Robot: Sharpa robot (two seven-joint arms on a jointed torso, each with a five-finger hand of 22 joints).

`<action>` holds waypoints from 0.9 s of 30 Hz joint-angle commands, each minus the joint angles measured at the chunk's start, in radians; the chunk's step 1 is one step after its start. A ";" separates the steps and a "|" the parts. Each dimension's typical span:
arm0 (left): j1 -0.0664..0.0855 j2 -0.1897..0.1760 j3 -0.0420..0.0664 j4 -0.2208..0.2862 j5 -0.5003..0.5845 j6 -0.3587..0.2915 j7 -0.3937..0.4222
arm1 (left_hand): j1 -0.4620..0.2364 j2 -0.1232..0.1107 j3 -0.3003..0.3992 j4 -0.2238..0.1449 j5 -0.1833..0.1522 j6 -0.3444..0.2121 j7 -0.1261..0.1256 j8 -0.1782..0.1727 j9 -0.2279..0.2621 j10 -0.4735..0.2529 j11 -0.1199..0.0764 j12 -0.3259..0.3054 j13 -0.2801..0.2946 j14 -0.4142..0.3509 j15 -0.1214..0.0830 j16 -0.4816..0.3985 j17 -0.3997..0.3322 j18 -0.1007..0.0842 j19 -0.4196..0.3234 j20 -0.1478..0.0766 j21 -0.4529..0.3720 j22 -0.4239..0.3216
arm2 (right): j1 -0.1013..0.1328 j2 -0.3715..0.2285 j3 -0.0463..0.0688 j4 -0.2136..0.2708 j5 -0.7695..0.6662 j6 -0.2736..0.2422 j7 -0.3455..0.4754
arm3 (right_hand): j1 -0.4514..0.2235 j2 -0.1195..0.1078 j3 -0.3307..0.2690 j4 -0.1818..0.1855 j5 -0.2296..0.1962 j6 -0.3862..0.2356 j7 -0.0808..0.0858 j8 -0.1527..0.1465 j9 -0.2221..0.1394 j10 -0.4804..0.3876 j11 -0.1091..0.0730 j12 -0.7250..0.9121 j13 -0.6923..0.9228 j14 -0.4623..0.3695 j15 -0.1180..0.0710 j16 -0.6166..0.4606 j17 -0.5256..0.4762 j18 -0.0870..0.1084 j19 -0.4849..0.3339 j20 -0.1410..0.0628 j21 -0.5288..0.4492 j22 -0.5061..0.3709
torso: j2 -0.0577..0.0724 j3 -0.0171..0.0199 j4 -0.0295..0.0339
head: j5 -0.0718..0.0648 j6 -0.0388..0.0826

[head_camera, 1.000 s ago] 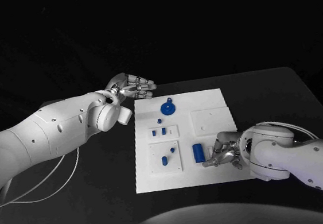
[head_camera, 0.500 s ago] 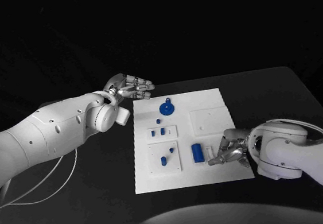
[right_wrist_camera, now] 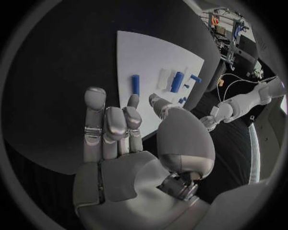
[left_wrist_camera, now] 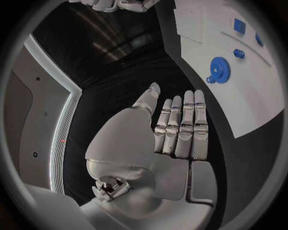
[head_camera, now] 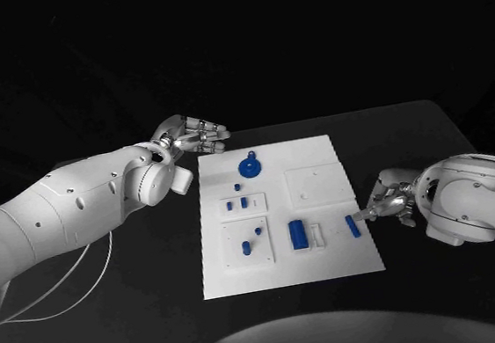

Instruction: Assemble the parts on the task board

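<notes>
We judge a small blue peg [head_camera: 352, 225] has just been set loose near the task board's [head_camera: 322, 154] right edge. Our right robot hand [head_camera: 388, 203] hovers beside it, fingers apart, holding nothing. The left robot hand [head_camera: 196, 133] hangs flat and spread off the far-left corner. Next we must regrasp the peg; bare worktop [head_camera: 449, 147] lies to the right.

Black table [head_camera: 115, 301], pitch-dark backdrop behind; cluttered equipment rack [right_wrist_camera: 227, 28] at room's edge.
</notes>
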 commanded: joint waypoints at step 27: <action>0.000 0.002 0.001 -0.001 -0.001 0.009 0.007 | -0.002 0.003 -0.003 0.009 -0.003 -0.007 -0.001 -0.003 0.001 -0.007 0.000 0.001 -0.001 -0.005 0.001 -0.005 0.002 -0.002 0.009 0.001 0.003 -0.004 | -0.060 0.078 0.001 -0.054 -0.154 -0.037 0.008 | -0.028 0.000 0.062 0.010 -0.002 -0.009 -0.002 0.000 -0.006 0.003 0.000 0.002 0.000 0.005 -0.004 -0.003 -0.005 -0.014 0.044 -0.006 -0.005 0.002 | 0.000 -0.0022 0.0033 | 0.001 0.000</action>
